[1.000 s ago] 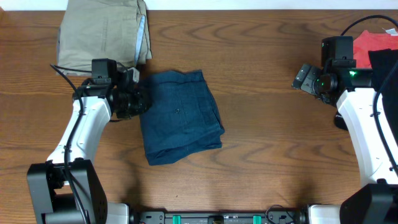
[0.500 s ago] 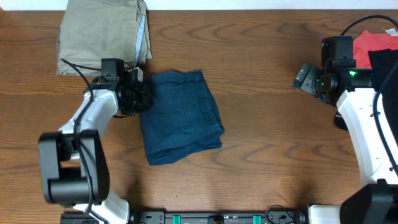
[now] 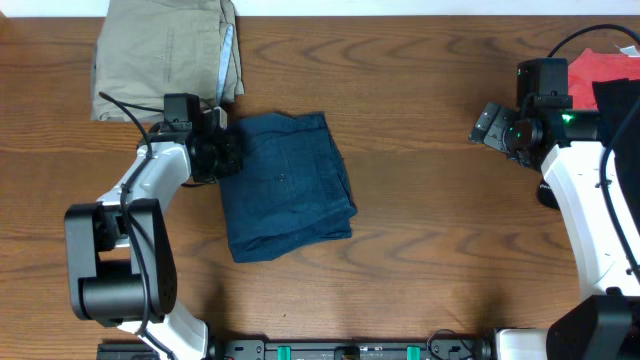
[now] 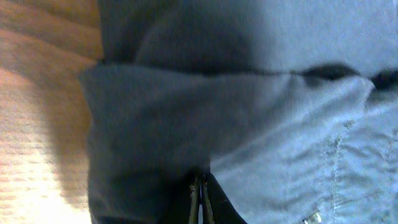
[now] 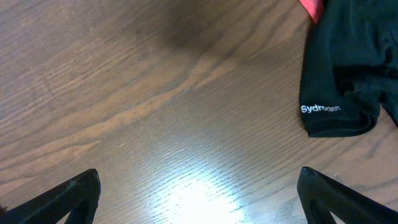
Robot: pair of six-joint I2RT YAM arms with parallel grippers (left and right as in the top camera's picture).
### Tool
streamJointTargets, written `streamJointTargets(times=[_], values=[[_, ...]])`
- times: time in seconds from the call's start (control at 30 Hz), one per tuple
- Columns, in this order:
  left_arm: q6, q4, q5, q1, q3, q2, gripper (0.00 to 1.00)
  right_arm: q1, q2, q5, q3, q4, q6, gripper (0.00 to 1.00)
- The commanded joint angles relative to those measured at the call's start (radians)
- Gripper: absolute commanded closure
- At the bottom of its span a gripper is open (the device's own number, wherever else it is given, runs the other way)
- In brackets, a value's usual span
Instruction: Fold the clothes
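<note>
A folded blue denim garment [image 3: 290, 185] lies on the wooden table, left of centre. My left gripper [image 3: 228, 155] is at its upper left edge. In the left wrist view the fingers [image 4: 201, 199] are pressed together in the blue cloth [image 4: 249, 93], which fills most of the view. My right gripper [image 3: 485, 127] is at the far right, open and empty above bare wood [image 5: 199, 199]. A black garment [image 5: 348, 68] with white lettering lies just right of it.
A folded khaki garment [image 3: 165, 55] lies at the back left, just behind my left gripper. A red cloth [image 3: 600, 65] and the black garment [image 3: 620, 100] sit at the back right edge. Bare wood [image 3: 430, 200] lies between the blue garment and my right arm.
My left arm has swung at its base and the gripper has shifted slightly toward the back left. The blue garment has slid a little to the left with it. The right arm has not moved.
</note>
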Motion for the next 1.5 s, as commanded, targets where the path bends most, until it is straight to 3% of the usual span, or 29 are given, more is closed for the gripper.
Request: streamJointTargets(times=[0.0, 0.33, 1.03, 1.47], values=[[-0.009, -0.039, 0.043, 0.005, 0.046, -0.085, 0.94, 0.002, -0.001, 0.004, 0.002, 0.0, 0.007, 0.01], [-0.009, -0.286, -0.049, 0.005, 0.046, -0.28, 0.94, 0.002, -0.001, 0.003, 0.002, 0.0, 0.007, 0.01], [-0.013, -0.226, -0.018, 0.005, -0.043, 0.025, 0.94, 0.002, -0.001, 0.004, 0.002, 0.0, 0.007, 0.01], [-0.032, -0.417, -0.017, 0.002, -0.021, -0.283, 0.94, 0.002, -0.001, 0.004, 0.002, 0.0, 0.007, 0.01]])
